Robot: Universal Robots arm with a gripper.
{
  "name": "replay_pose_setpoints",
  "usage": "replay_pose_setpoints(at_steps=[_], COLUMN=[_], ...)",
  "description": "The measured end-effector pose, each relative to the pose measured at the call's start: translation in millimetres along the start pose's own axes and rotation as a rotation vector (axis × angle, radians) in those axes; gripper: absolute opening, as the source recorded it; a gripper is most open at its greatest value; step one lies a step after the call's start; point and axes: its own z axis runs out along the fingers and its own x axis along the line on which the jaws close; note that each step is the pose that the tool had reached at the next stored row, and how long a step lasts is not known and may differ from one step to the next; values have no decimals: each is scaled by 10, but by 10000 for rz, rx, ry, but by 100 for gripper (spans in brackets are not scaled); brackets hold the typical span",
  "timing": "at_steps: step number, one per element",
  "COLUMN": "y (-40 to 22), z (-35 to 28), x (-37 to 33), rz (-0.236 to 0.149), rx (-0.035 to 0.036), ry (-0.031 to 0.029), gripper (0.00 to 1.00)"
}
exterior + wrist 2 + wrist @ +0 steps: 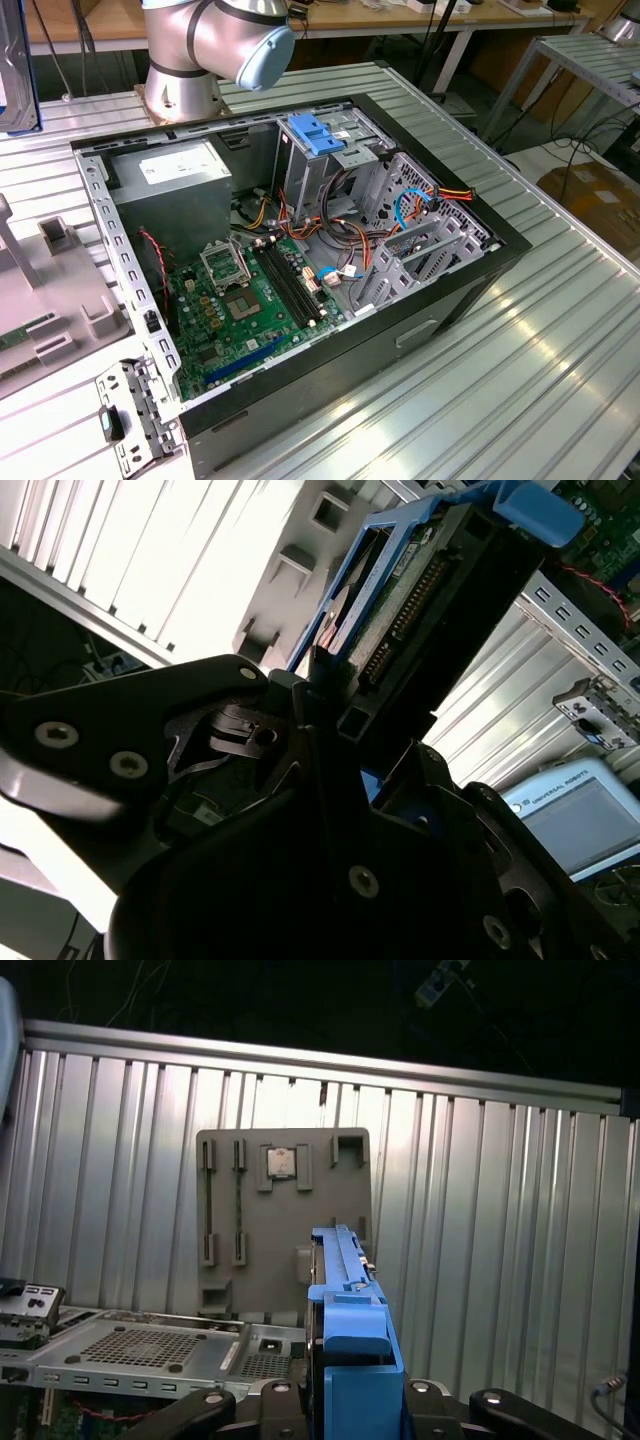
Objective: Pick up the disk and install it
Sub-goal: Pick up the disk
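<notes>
Jaws closed around the disk (352, 1305).
Blue-framed, it hangs clear of the bench (480, 1210), near the grey fixture plate (285, 1200).

blue-framed disk (352, 1320), gripped on edge, aloft

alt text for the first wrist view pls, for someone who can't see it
The hand grips the disk in its blue frame, seen edge-on and close up. Behind it a grey slotted tray lies on a ribbed metal table, with a corner of the computer case beside the tray.
</notes>
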Motion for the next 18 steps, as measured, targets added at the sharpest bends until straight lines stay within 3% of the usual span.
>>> replay_pose_setpoints(at_steps=[18], y=[-157], z=[-10], x=[105], rz=[0], rx=[-2], ry=[-1], gripper=[36])
